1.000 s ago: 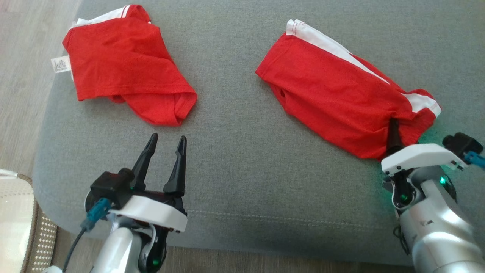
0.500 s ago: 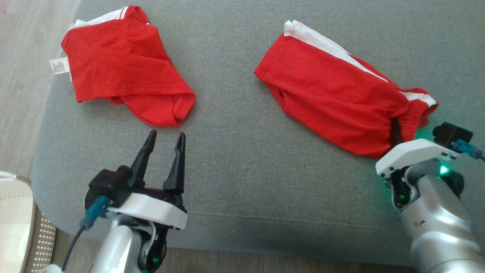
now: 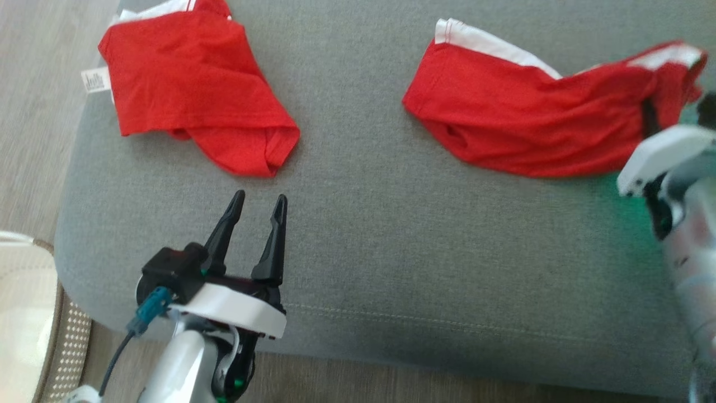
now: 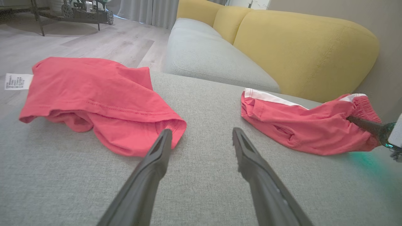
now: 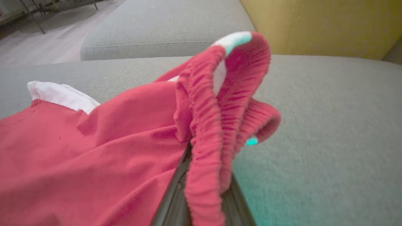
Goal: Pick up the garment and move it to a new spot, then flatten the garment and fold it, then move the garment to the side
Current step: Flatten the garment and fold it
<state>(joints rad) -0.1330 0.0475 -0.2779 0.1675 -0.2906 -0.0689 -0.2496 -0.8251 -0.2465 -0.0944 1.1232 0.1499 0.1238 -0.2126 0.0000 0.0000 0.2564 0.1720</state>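
While right fingers point(image 5: 173, 201) clamp shorts point(image 3: 520, 134) at waistband point(image 5: 204, 125), left fingers point(image 4: 149, 175) apart, empty (red shirt point(image 3: 190, 84) just ahead).

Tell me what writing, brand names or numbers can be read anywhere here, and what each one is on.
White tag at the edge of the left red garment: rows of small dark print, too small and blurred to read.
Nothing else: I see no writing on the red shorts or the grey cushion.

A grey sofa seat point(image 3: 363, 252) is backed by yellow cushions point(image 4: 301, 47); pale wooden flooring point(image 4: 94, 40) is seen beyond.
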